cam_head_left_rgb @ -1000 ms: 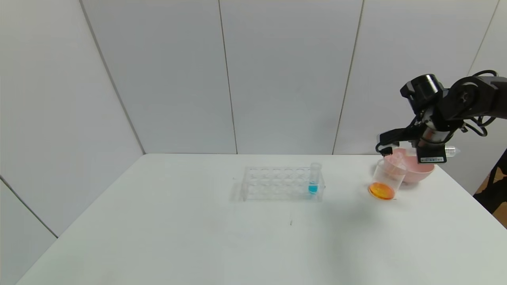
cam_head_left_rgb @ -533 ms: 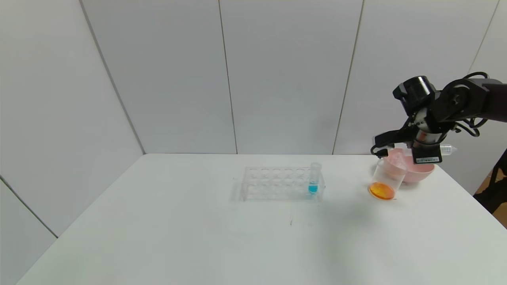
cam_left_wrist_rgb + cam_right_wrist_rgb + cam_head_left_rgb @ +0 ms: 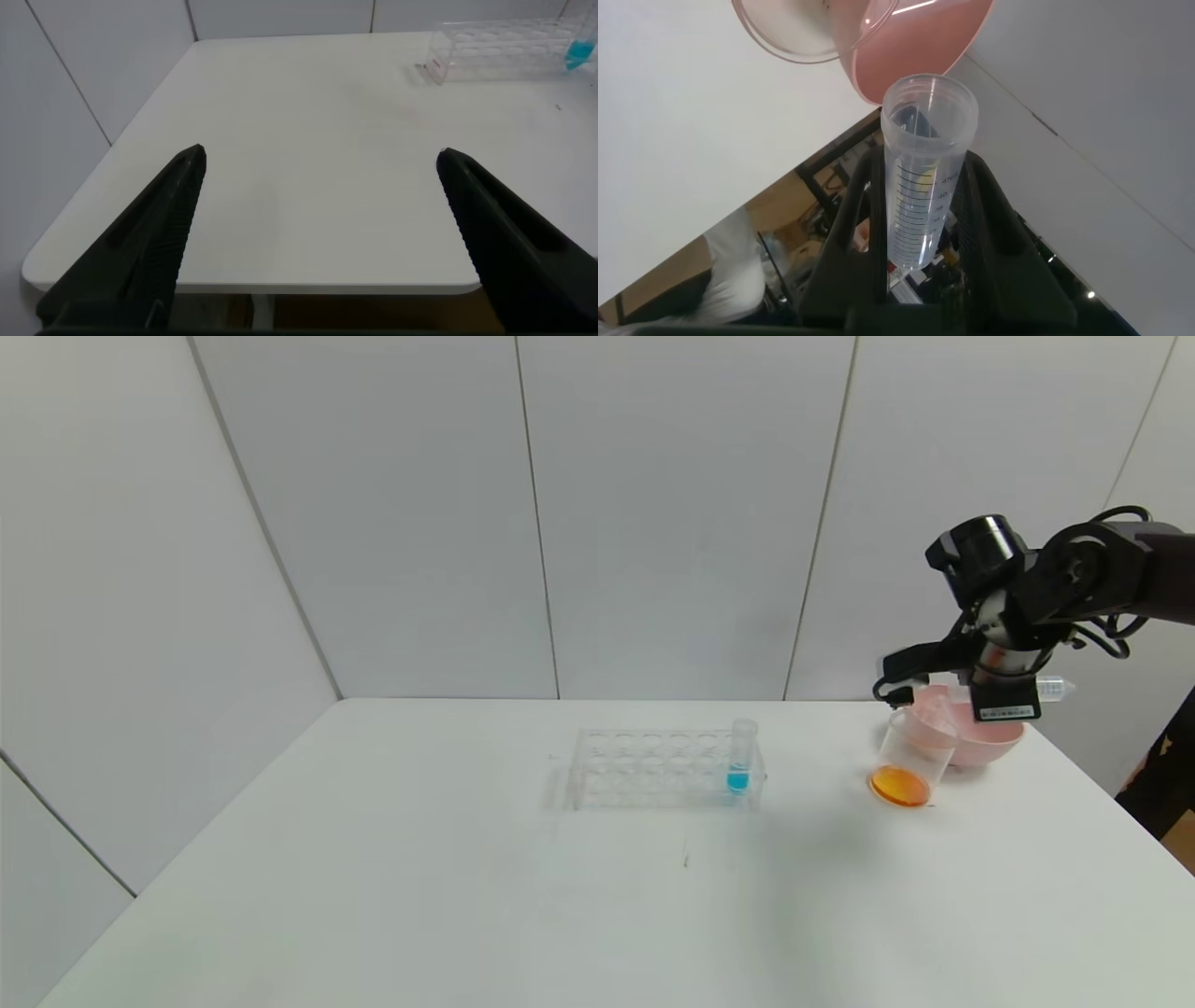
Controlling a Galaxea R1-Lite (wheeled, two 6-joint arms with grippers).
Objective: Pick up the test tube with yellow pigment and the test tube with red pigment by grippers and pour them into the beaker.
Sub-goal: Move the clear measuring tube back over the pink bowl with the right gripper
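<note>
The white table (image 3: 467, 896) is carrying a clear tube rack (image 3: 653, 770) near its middle, with one blue-liquid tube (image 3: 740, 756) standing in the rack's right end. At the far right, a pink bowl (image 3: 990, 742) is sitting just behind the beaker (image 3: 910, 756), which is holding orange liquid at its bottom — yellow and red seem to be mixed there already.

The right gripper (image 3: 1004, 695) is being held above the bowl and beaker, clenched on a clear graduated test tube (image 3: 924, 168). The tube is lying nearly horizontal in the head view, and no pigment is seen inside it, so it is being judged as emptied; which of the two pigments it carried cannot be told. The second task tube is not being seen in any view.

For the step in hand, the tube mouth is best being kept over the beaker's rim until the last drops are falling, and the grip is being kept firm, since the smooth plastic could slip. The beaker stands upright beside the bowl, so it should not be touched.

The left gripper (image 3: 318, 215) is parked near the table's left edge, its fingers spread wide and holding nothing.
</note>
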